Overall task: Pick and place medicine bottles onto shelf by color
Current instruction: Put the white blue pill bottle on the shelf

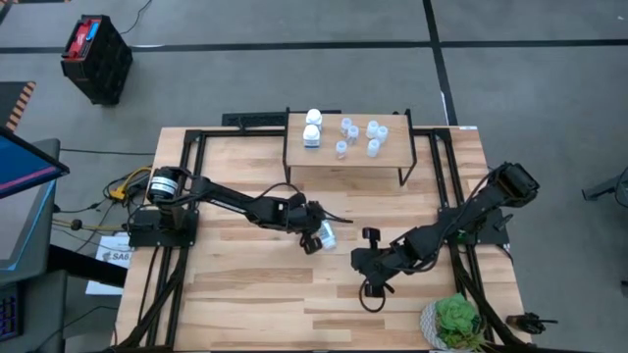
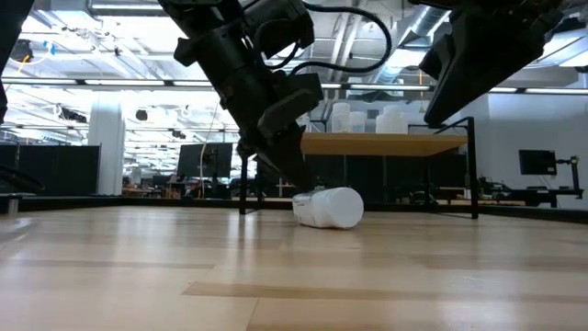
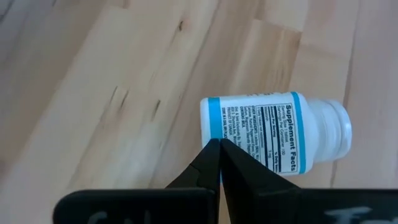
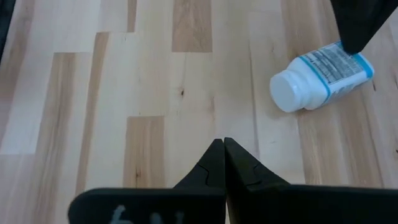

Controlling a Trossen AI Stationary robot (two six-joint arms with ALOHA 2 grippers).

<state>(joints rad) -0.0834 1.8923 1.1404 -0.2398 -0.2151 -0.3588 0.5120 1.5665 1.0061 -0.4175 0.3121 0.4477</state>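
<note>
A white medicine bottle [image 3: 273, 134] with a blue-edged label lies on its side on the tabletop, near the table's middle [image 1: 326, 235]. My left gripper [image 3: 219, 143] is shut, and its tips are at the bottle's bottom end. My right gripper [image 4: 224, 142] is shut on nothing and hangs above bare wood, to the right of the bottle. The shelf [image 1: 343, 165] stands at the far edge. Two white bottles [image 1: 313, 127] stand on its left part, and several small pale bottles [image 1: 359, 135] stand on its middle. My left gripper has its shut fingertips [image 2: 301, 182] against the bottle's labelled side, close to its bottom end [image 3: 214, 124]. It comes slanting down from the table's left. The bottle lies on its side on the wood with its cap end [image 4: 287, 93] pointing away from the fingers.
A green potted plant [image 1: 453, 319] stands at the table's near right corner. The shelf's thin black legs [image 2: 473, 170] stand behind the bottle. A black crate [image 1: 96, 57] sits on the floor beyond the far left corner.
</note>
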